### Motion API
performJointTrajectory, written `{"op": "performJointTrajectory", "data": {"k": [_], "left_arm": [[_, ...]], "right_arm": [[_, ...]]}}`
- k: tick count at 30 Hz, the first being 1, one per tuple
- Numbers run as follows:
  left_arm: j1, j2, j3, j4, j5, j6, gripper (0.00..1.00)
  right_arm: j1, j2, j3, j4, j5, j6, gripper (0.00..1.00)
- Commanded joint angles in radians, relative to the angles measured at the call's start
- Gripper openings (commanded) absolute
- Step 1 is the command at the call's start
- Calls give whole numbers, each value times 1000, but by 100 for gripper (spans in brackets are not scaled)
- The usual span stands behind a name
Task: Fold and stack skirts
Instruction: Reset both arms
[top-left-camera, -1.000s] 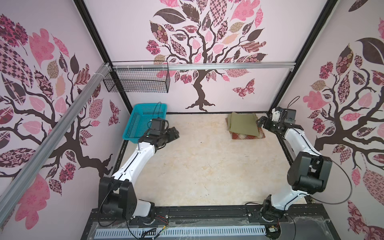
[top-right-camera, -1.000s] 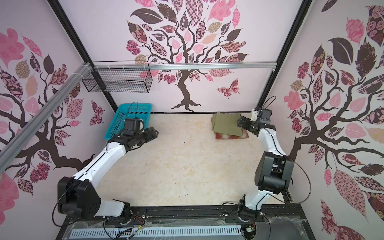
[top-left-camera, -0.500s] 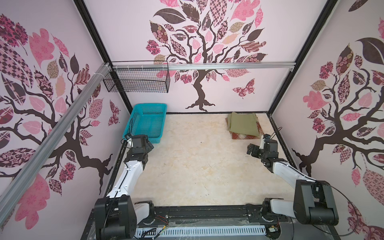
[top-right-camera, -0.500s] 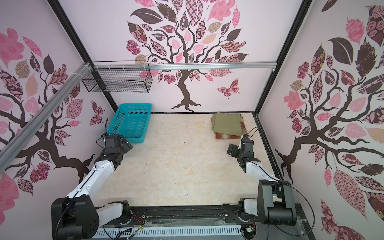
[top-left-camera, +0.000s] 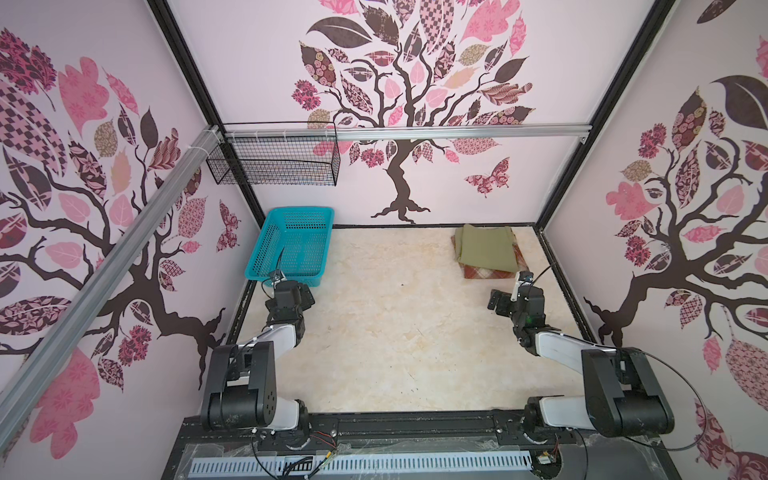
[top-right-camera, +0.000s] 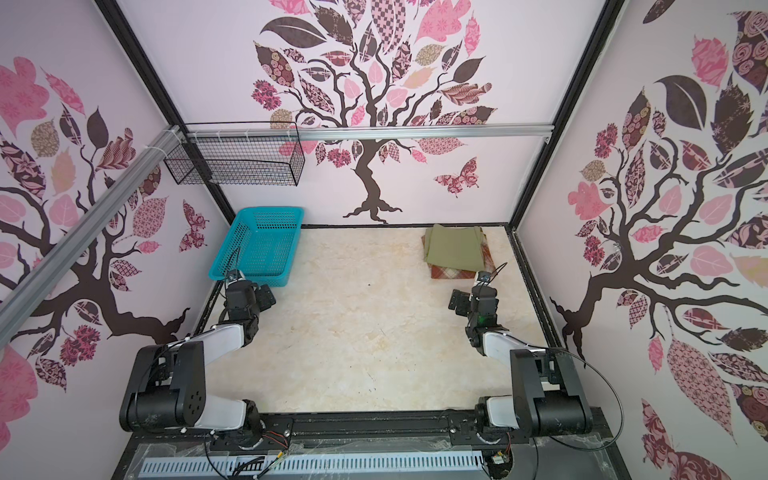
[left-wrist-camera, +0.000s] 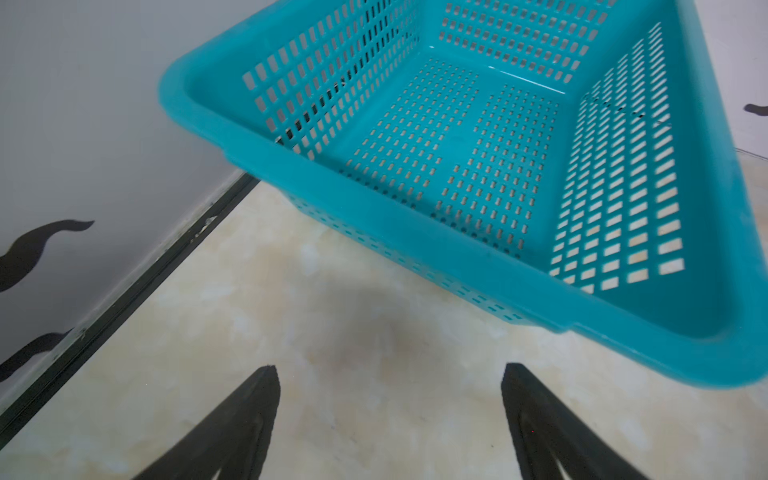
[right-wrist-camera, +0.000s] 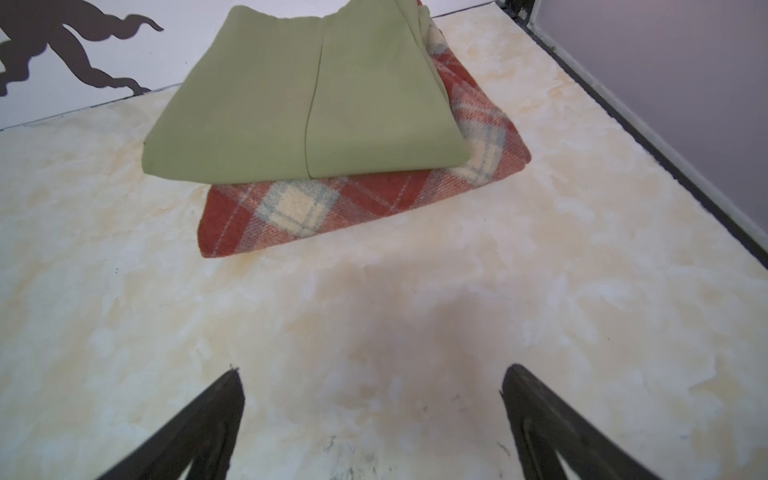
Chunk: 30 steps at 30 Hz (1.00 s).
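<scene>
Two folded skirts are stacked at the far right of the table. The olive-green skirt (top-left-camera: 485, 248) (top-right-camera: 454, 248) (right-wrist-camera: 307, 108) lies on top of the rust-red and cream plaid skirt (top-left-camera: 494, 273) (top-right-camera: 457, 273) (right-wrist-camera: 332, 203). My right gripper (top-left-camera: 500, 302) (top-right-camera: 460, 304) (right-wrist-camera: 372, 374) hovers just in front of the stack, open and empty, apart from the cloth. On the left side, my left gripper (top-left-camera: 306, 297) (top-right-camera: 266, 297) (left-wrist-camera: 390, 370) is open and empty over bare table. It faces the near rim of the turquoise basket (top-left-camera: 258, 249) (left-wrist-camera: 415, 232).
The turquoise basket stands empty at the far left. A black wire basket (top-left-camera: 274, 160) hangs from the rail on the back wall above it. Black frame edges (top-left-camera: 561, 282) border the marbled tabletop (top-left-camera: 395, 324) along the side walls.
Both arms have drawn back toward the near side. The right gripper left the stack's far-right corner, the left left the basket's right side. Both stayed open and the skirts have not moved.
</scene>
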Motion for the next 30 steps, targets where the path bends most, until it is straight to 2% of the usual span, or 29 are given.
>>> {"op": "performJointTrajectory", "data": {"k": [1, 5, 7, 8, 10, 12, 15, 17, 20, 21, 22, 24, 30], "left_arm": [[0, 16, -21, 150, 92, 81, 88], [-1, 46, -65, 284, 127, 107, 88], [0, 38, -62, 258, 178, 128, 88], [0, 46, -73, 292, 199, 141, 87], [0, 42, -93, 325, 228, 151, 86], [0, 57, -135, 407, 254, 160, 87], [-6, 138, -180, 602, 251, 162, 89], [-11, 100, -156, 484, 244, 170, 92], [-29, 125, -158, 532, 214, 181, 93], [-29, 111, -151, 496, 215, 186, 98], [-34, 102, -150, 472, 200, 183, 98], [-76, 116, -152, 500, 93, 191, 98], [-76, 107, -151, 484, 96, 190, 98]], "right_arm": [[15, 27, -13, 187, 34, -34, 99], [16, 74, -11, 305, 43, -85, 100], [16, 103, -9, 351, 62, -110, 100], [16, 128, -24, 421, 50, -124, 100], [20, 167, -25, 442, 28, -134, 100], [21, 180, -51, 511, 25, -137, 99], [14, 181, -61, 514, -15, -136, 99], [11, 193, -68, 543, -25, -133, 100], [9, 191, -64, 533, -26, -131, 100], [8, 192, -65, 537, -26, -131, 99], [9, 192, -66, 539, -26, -131, 100], [8, 188, -71, 539, -24, -133, 100], [8, 188, -72, 543, -23, -134, 100]]}}
